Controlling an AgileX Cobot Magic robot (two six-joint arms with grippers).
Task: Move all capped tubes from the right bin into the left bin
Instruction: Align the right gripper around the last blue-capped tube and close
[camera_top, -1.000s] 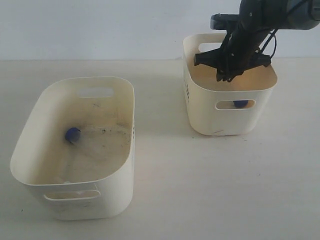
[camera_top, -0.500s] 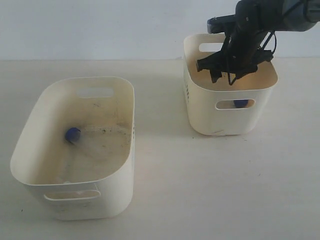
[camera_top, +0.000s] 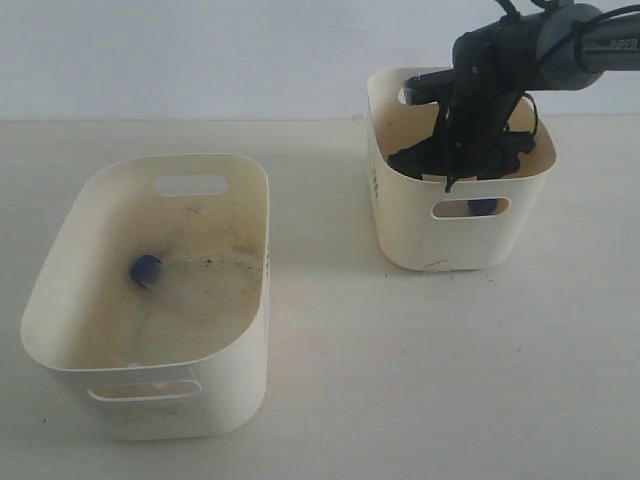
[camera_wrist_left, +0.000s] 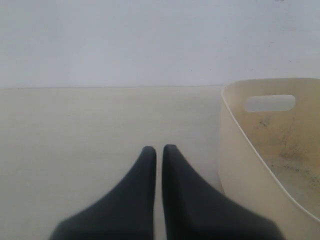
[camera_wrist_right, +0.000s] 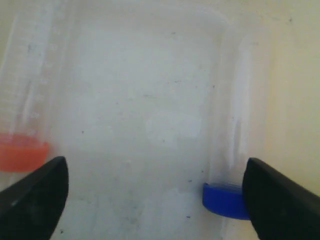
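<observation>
My right gripper (camera_top: 450, 162) reaches down inside the right bin (camera_top: 405, 215), open. In the right wrist view the gripper (camera_wrist_right: 155, 165) hangs wide open over the bin's pale floor with nothing between the fingers. One clear tube with an orange-red cap (camera_wrist_right: 20, 152) lies beside one finger. Another clear tube with a dark blue cap (camera_wrist_right: 222, 199) lies just inside the other finger (camera_wrist_right: 280, 200). That blue cap (camera_top: 482, 207) shows through the bin's slot handle. A blue-capped tube (camera_top: 146, 267) lies in the left bin (camera_top: 60, 250). My left gripper (camera_wrist_left: 159, 150) is shut and empty above the table, beside the left bin (camera_wrist_left: 240, 150).
Both bins stand on a pale table (camera_top: 400, 380) with a white wall behind. The left bin's floor is speckled with dark dirt (camera_top: 215, 262). The left arm does not show in the exterior view.
The right gripper has dropped from above the right bin's rim down into the bin. The tube in the left bin has not moved.
</observation>
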